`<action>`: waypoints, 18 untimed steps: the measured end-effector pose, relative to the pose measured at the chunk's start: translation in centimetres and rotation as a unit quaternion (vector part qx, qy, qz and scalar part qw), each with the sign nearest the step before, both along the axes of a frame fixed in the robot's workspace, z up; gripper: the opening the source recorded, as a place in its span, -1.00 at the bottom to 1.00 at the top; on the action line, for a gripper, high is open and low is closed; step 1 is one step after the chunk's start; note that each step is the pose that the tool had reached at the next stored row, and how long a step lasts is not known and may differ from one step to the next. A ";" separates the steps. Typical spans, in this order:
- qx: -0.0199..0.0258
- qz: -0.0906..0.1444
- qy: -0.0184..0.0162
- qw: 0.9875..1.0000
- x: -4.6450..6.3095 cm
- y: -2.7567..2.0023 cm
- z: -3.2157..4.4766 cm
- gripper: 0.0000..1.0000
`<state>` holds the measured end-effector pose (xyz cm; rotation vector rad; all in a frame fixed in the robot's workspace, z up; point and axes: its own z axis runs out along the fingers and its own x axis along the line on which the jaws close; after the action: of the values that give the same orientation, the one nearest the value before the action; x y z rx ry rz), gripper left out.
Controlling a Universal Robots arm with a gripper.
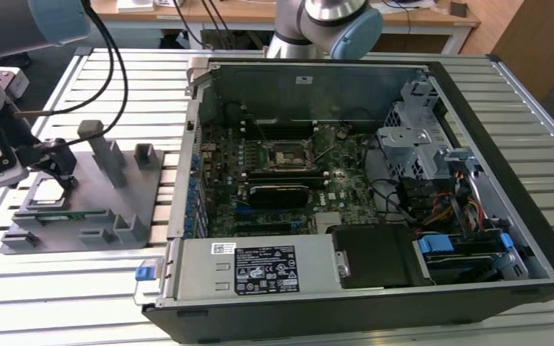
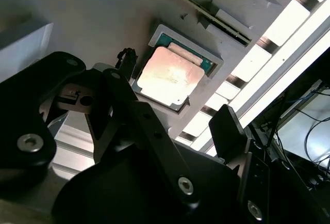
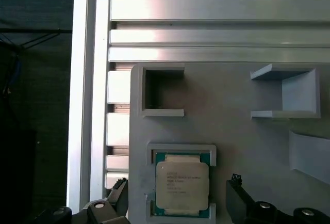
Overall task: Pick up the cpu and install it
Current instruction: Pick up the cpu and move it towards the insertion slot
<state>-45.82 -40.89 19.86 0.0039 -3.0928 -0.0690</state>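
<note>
A: Where is the cpu (image 3: 182, 185)?

B: It lies flat, silver top up, in a square recess of the grey holder plate (image 3: 232, 131). The plate rests on the slatted metal surface (image 1: 66, 288), at the exterior view's left of the open computer case (image 1: 508, 180).

A: And the gripper (image 3: 178, 190)?

B: Over that recess. The fingers (image 3: 234, 190) are spread, one on either side of the chip, and in both wrist views there is a gap between each tip and the cpu (image 2: 170, 74). Nothing is pinched. I cannot tell how high the tips stand above the plate.

A: The case?

B: Lid off, board exposed. The black socket (image 1: 287, 155) sits near the board's middle, well apart from the gripper (image 1: 58, 171). A green memory stick (image 1: 70, 214) lies in the plate just beside the cpu (image 1: 49, 191).
</note>
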 end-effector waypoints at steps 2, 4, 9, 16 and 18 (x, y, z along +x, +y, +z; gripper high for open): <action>0.000 0.000 0.000 1.000 0.0 0.00 -0.35 0.66; 0.000 -0.002 0.000 1.000 0.0 0.00 -0.70 0.66; 0.000 -0.010 0.000 1.000 0.0 0.01 -1.00 0.66; 0.000 -0.010 0.000 1.000 0.1 0.01 -1.54 0.50; 0.000 -0.010 -0.004 1.000 0.1 0.03 -1.68 0.50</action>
<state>-45.71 -40.86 18.18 -0.0275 -3.1013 -0.0692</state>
